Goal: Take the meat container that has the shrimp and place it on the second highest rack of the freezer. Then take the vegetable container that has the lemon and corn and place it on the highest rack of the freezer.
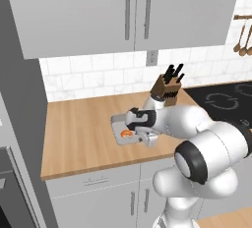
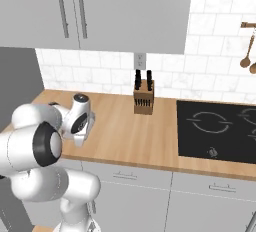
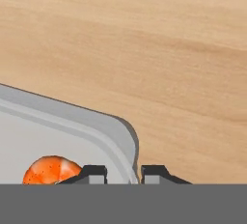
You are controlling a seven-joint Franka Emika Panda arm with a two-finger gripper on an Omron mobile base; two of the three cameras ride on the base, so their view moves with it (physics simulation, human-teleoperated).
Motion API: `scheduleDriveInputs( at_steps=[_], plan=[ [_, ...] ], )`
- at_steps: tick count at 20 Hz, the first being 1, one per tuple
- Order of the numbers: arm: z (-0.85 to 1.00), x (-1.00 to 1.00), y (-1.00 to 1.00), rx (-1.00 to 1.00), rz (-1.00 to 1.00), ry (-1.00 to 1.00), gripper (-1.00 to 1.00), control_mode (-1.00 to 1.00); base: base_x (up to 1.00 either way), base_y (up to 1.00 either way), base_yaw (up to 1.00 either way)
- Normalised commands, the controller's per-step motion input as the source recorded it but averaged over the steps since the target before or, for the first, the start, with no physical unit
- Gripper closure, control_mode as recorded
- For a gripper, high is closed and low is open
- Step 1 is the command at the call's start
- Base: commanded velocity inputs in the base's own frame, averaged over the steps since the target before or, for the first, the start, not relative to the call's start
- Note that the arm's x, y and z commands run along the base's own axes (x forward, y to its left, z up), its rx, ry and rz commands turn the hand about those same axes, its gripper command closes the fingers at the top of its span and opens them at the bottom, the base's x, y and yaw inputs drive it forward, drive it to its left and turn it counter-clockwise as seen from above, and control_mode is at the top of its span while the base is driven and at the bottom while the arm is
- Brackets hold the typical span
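Note:
The meat container (image 1: pixel 118 122) is a shallow grey tray lying flat on the wooden counter (image 1: pixel 78 133), with an orange shrimp (image 1: pixel 126 133) in it. In the hand view its rounded corner rim (image 3: pixel 123 136) runs between my two fingertips (image 3: pixel 94 172), and the shrimp (image 3: pixel 50 170) lies just inside. My gripper (image 1: pixel 138 137) (image 3: pixel 124 172) points down at the tray's near right edge and is shut narrowly on the rim. The vegetable container with lemon and corn is out of view. A tall grey appliance side (image 1: pixel 17 124) stands at the left end of the counter.
A wooden knife block (image 1: pixel 166 88) (image 2: pixel 143 98) stands at the wall behind the tray. A black cooktop (image 1: pixel 226 101) (image 2: pixel 220 126) lies to the right. Wooden utensils (image 2: pixel 247 58) hang on the right wall. Upper cabinets (image 1: pixel 128 11) overhang the counter.

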Motion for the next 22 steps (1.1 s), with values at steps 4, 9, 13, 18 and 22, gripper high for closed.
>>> scheduleDriveInputs(
  at_steps=[4, 9, 13, 18, 22],
  plan=[
    [0.67, -0.22, 0.0, 0.0, 0.0, -0.02, 1.0, -1.0, 0.0, 0.0, 0.0],
    [0.98, -0.28, -0.22, 0.0, -0.04, 0.0, 1.0, -1.0, 0.0, 0.0, 0.0],
    [0.73, -0.33, -0.53, 0.01, -0.18, 0.0, 1.0, -1.0, 0.0, 0.0, 0.0],
    [0.43, -0.39, -0.78, 0.03, -0.18, 0.0, 1.0, -1.0, 0.0, 0.0, 0.0],
    [0.24, -0.52, -0.66, 0.02, -0.08, -0.03, 1.0, -1.0, 0.0, 0.0, 0.0]
  ],
)
